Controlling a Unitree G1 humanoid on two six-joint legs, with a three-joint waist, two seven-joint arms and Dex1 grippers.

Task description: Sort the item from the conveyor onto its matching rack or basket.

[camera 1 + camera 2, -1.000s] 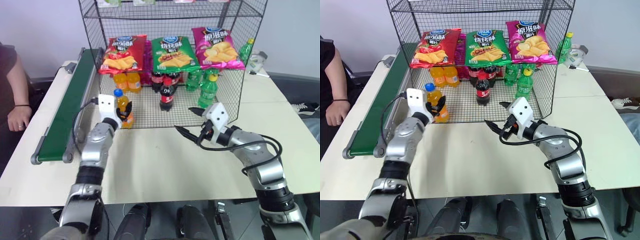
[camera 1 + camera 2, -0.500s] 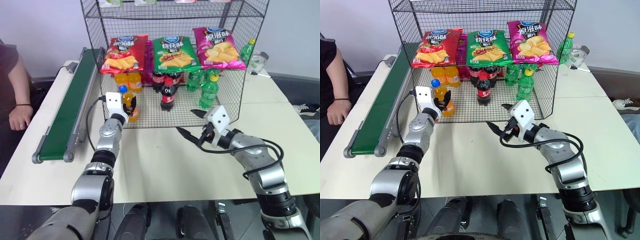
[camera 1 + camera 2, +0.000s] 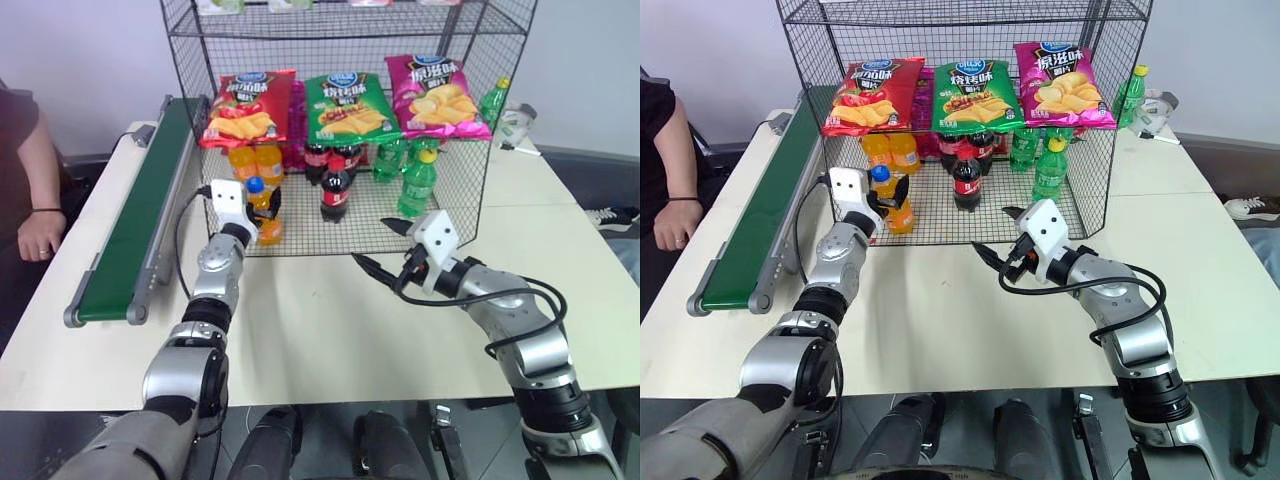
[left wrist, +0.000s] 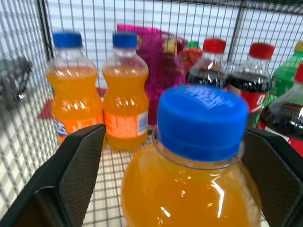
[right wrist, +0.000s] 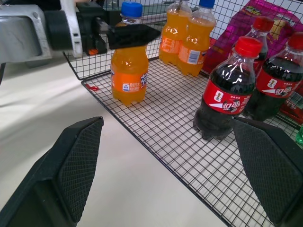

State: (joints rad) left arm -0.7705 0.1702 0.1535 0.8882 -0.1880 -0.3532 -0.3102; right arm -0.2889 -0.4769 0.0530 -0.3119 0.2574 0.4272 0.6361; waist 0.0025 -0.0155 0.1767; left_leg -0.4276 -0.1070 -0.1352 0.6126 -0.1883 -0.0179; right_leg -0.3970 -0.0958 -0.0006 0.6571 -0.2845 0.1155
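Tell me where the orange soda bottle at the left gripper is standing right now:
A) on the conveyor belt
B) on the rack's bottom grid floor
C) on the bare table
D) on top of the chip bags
B: the orange soda bottle stands upright on the rack's bottom wire floor, near its front corner.

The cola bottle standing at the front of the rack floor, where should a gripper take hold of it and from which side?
Grip the cola bottle around its labelled middle, coming level from the rack's open front. It stands upright, nearer the front than the other colas, with free wire floor on both sides, so fingers could probably straddle it. The right gripper is nearer.
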